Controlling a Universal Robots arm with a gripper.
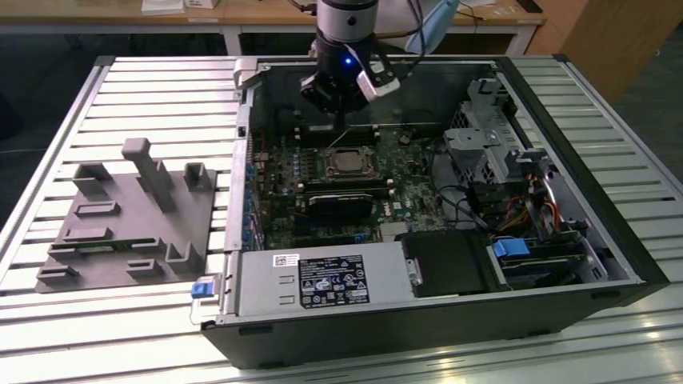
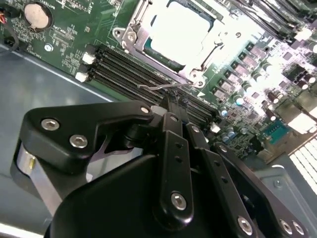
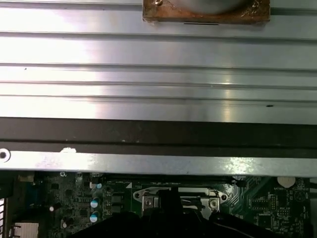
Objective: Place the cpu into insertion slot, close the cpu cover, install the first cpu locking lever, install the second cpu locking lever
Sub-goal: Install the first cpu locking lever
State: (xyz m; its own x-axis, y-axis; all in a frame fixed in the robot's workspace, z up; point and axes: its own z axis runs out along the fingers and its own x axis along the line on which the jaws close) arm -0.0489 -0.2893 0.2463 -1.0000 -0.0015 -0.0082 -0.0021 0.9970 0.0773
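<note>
While the exterior view places the gripper (image 1: 339,108) just above the insertion slot (image 1: 349,162) — cover down — the second wrist view shows the cpu (image 2: 179,30) seated under the cpu cover (image 2: 148,22), jaws pressed together beside a wire lever (image 2: 161,87)

The robot's silver-grey cylindrical arm segment (image 1: 348,16) ends in a black wrist block (image 1: 339,76) with a small blue light glowing on it. At about four o'clock from that light sits a white-and-grey angular camera housing (image 1: 381,82). In the second wrist view, the matte black plastic gripper (image 2: 171,106) shows jointed link bars studded with round silver screws and a brushed metal cylinder (image 2: 29,166).
</note>
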